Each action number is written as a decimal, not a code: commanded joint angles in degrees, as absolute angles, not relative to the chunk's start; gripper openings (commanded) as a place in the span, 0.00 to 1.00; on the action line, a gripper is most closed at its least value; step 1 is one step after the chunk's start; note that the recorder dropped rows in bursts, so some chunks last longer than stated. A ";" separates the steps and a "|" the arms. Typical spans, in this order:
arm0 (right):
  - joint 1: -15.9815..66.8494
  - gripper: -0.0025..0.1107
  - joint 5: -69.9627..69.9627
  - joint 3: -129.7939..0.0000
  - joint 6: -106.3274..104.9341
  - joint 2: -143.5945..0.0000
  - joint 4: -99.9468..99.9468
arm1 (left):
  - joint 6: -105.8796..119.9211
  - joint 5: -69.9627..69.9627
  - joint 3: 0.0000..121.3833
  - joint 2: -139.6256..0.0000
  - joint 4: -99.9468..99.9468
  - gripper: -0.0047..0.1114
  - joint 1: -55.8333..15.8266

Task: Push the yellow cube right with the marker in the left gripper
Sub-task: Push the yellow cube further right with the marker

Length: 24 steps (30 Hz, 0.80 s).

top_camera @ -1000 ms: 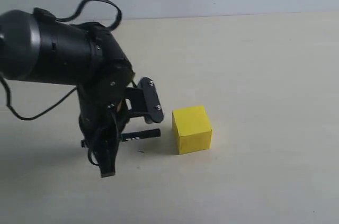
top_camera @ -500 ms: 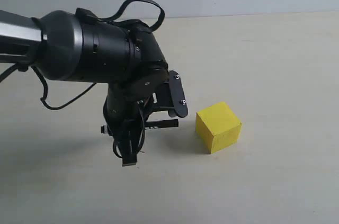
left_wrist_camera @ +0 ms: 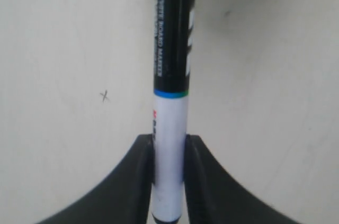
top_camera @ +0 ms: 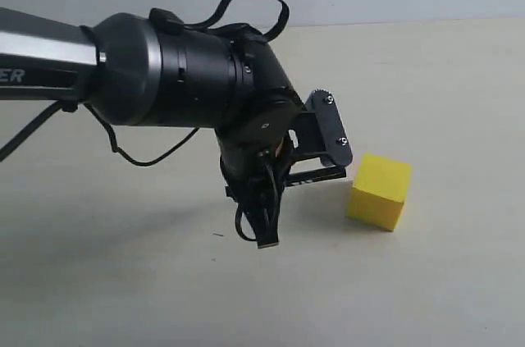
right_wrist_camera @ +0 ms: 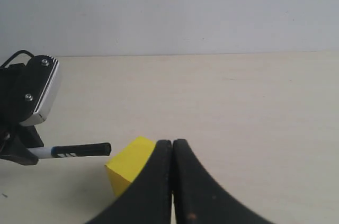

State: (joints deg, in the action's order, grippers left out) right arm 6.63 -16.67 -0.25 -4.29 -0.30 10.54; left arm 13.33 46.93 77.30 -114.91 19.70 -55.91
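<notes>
Observed left gripper (left_wrist_camera: pixel 169 147) clamped tight on whiteboard marker (left_wrist_camera: pixel 172 75), gripping white barrel. Noted black cap end just beside yellow cube (top_camera: pixel 379 191); could not confirm contact.

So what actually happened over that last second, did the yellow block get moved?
Yes. The left gripper swept to the right, and the yellow cube slid rightward across the table ahead of the marker, turning a little as it went. The marker stayed clamped between the jaws, pointing toward the cube.
</notes>
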 commanded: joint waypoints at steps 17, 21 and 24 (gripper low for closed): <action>6.70 0.02 -16.38 0.00 -4.43 0.00 10.48 | 12.59 47.40 80.30 -119.63 16.60 0.04 -63.45; 6.70 0.02 -16.38 0.00 -4.43 0.00 10.48 | 10.94 54.34 80.30 -119.63 20.09 0.04 -62.70; 6.70 0.02 -16.38 0.00 -4.43 0.00 10.58 | 9.34 55.66 80.30 -119.63 23.96 0.04 -60.09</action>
State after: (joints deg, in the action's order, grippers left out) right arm 6.63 -16.67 -0.25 -4.29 -0.30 10.54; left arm 10.48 54.66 79.94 -119.80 21.48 -61.57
